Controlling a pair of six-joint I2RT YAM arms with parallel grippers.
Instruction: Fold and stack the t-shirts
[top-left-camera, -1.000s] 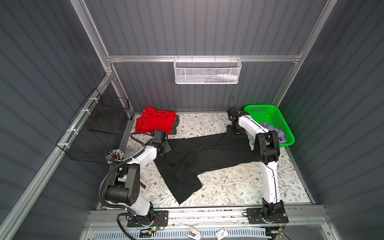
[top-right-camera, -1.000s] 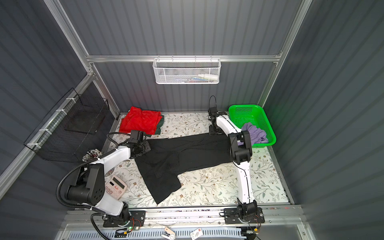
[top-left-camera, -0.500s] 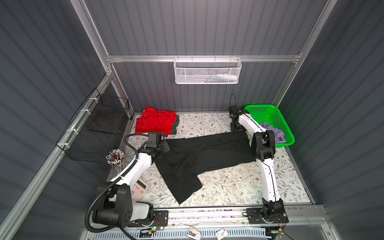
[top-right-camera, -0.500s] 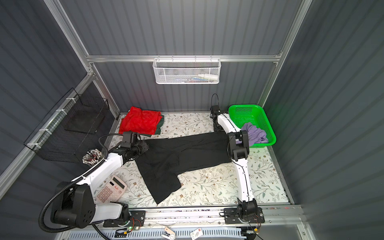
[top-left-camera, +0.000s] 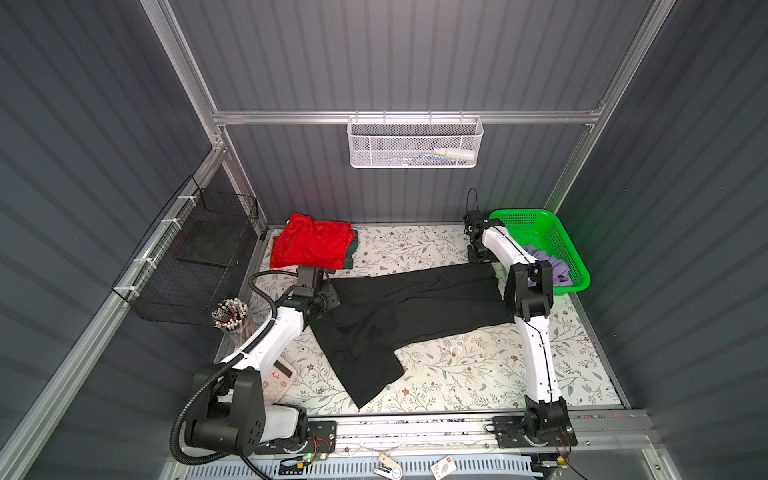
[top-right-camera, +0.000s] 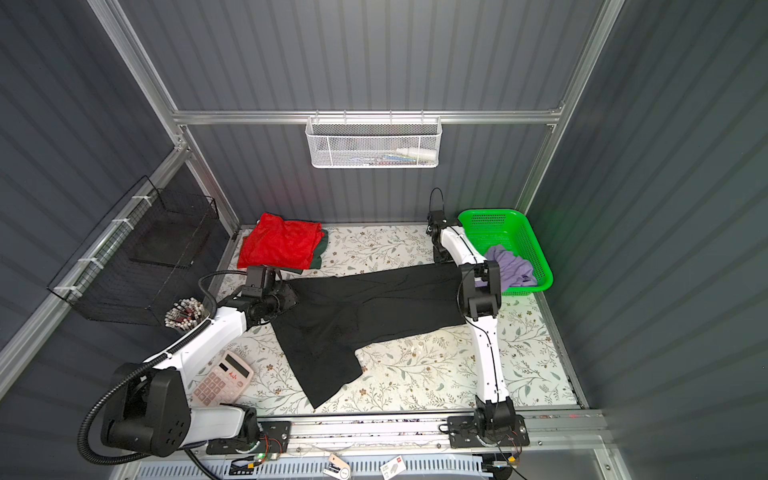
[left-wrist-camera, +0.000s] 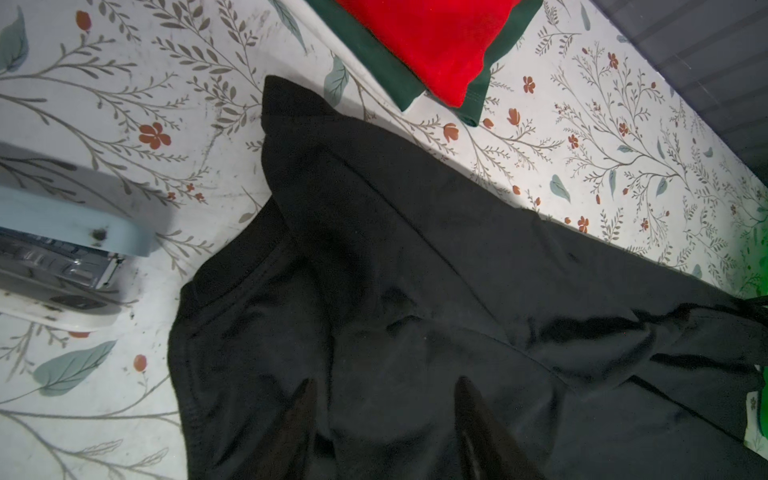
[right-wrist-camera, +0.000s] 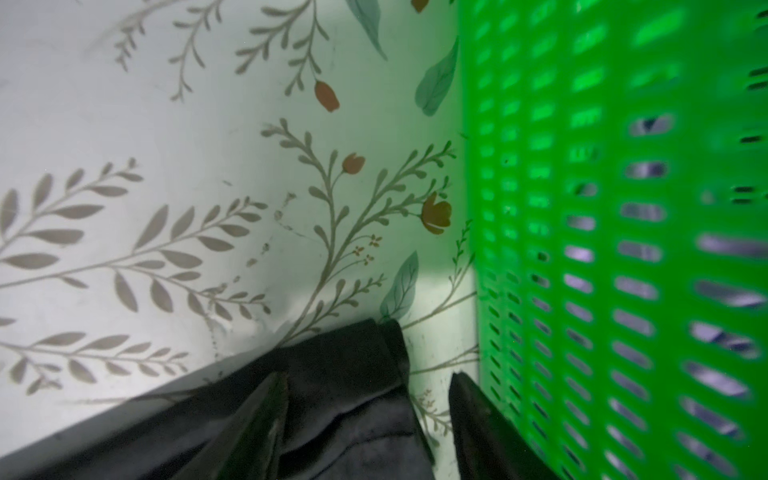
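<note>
Grey ribbed walls (top-left-camera: 415, 62) close in our flowered desk (top-left-camera: 457, 365). In both top views we see the black t-shirt (top-left-camera: 407, 307) lying crumpled between our two pincers, one part trailing toward the arm bases. Our left pincer (top-left-camera: 323, 300) sits at one end of it. Our right pincer (top-left-camera: 478, 255) points down at the opposite corner, just beside the green basket (top-left-camera: 559, 237) that holds the lavender t-shirt (top-left-camera: 544, 264). Just beyond the left pincer lies the red t-shirt (top-left-camera: 311, 245), folded on top of the dark green t-shirt (top-left-camera: 352, 251).

From the left wrist we find the left pincer (left-wrist-camera: 385, 382) spread, its fingers (left-wrist-camera: 469, 415) apart over loose black folds and pinching nothing. A stitched band of the shirt lies ahead of it, and the red-on-green stack is farther ahead.

From the right wrist the right pincer (right-wrist-camera: 365, 376) is spread as well. One finger lies over the shirt's corner, the other hangs next to the basket wall (right-wrist-camera: 602, 208), and nothing is nipped yet.

We judge this cloth light, limp and quick to bunch, so it will sag wherever we leave it unsupported. We would take it at two matching corners or seams, catching both layers, and lift evenly.
</note>
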